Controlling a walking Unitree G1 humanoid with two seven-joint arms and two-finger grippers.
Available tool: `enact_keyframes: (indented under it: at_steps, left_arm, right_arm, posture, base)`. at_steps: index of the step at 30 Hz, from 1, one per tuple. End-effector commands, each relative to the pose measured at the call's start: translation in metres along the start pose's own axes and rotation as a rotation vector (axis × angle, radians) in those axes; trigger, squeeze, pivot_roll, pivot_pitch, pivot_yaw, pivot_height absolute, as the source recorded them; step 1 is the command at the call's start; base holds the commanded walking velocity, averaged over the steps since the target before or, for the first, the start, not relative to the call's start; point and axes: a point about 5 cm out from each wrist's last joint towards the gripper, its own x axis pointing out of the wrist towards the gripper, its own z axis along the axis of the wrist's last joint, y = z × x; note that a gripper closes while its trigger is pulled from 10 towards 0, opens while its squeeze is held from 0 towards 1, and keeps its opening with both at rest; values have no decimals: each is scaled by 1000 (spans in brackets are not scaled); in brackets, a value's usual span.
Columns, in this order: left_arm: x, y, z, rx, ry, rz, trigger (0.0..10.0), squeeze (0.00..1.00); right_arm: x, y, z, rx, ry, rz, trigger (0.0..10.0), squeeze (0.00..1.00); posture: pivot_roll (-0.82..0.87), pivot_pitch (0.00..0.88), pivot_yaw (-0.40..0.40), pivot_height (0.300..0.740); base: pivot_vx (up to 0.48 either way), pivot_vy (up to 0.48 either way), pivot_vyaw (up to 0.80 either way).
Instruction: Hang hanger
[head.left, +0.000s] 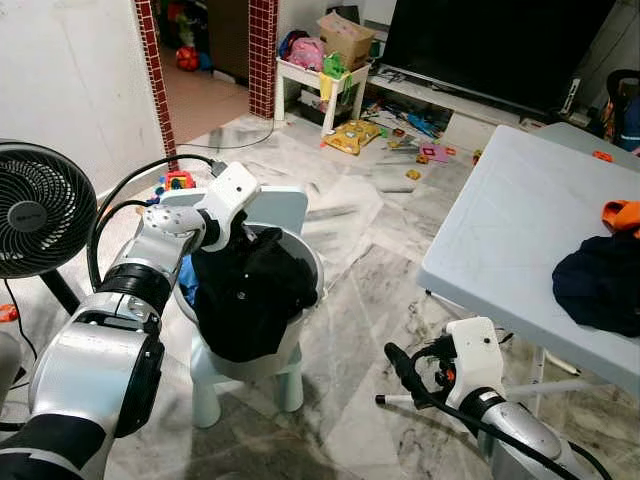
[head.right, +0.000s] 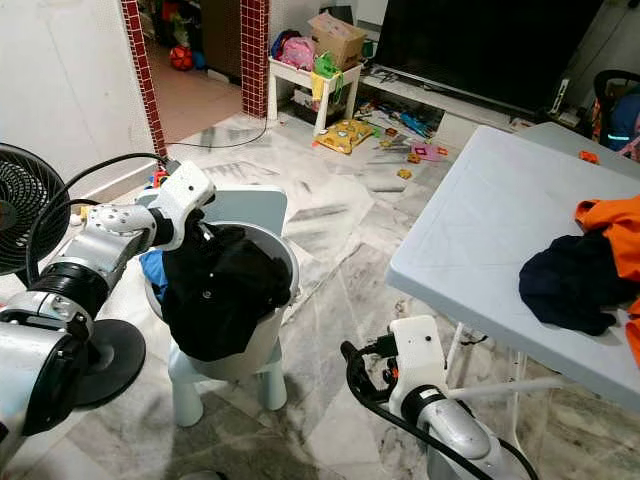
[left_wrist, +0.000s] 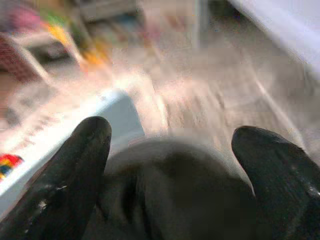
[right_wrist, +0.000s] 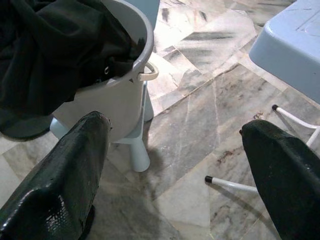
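A black garment (head.left: 250, 295) is heaped in a white bucket (head.right: 255, 345) and droops over its front rim. The bucket stands on a small pale chair (head.left: 285, 205). My left gripper (head.left: 216, 236) is just above the top of the heap. In the left wrist view its fingers (left_wrist: 75, 170) stand wide apart, open, with the black cloth (left_wrist: 175, 195) showing between them. My right gripper (head.left: 392, 380) hangs low over the marble floor to the right of the bucket (right_wrist: 115, 100), open and holding nothing. I see no hanger.
A grey folding table (head.left: 500, 230) stands at the right with dark blue clothes (head.left: 600, 280) and an orange cloth (head.right: 610, 220) on it; its white legs (right_wrist: 295, 117) are near my right gripper. A black fan (head.left: 35, 210) stands at the left. Toys litter the far floor.
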Motion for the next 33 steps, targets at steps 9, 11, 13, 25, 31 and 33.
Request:
enact_keyframes:
  at_steps: [9,11,13,25,31,33]
  left_arm:
    - [-25,-18,-31,-300,-227,297,10000,0]
    - [-34,-32,-41,-316,-239,279,10000,0]
    - [-36,-36,-43,-334,-243,275,10000,0]
    - [-77,-75,-79,-386,-152,286,10000,792]
    - [-89,-72,-100,-495,-51,395,10000,0]
    - [-92,-73,-102,-555,-32,424,10000,0]
  right_arm:
    - [7,-9,3,-32,-3,-11,10000,0]
    - [11,-9,4,-42,-6,-2,10000,0]
    - [12,-9,5,-45,-8,-1,10000,0]
    - [13,-17,7,-41,-35,-49,10000,0]
    - [13,-20,9,-46,-42,-52,10000,0]
    - [13,-20,9,-50,-39,-47,10000,0]
  posture:
    - [143,0,-108,740]
    - [158,0,-115,740]
    - [172,0,-115,740]
    - [168,0,-111,740]
    - [167,0,-117,740]
    - [171,0,-121,740]
  base:
    - [0,0,0]
    - [0,0,0]
    - [0,0,0]
    - [0,0,0]
    - [0,0,0]
    - [0,0,0]
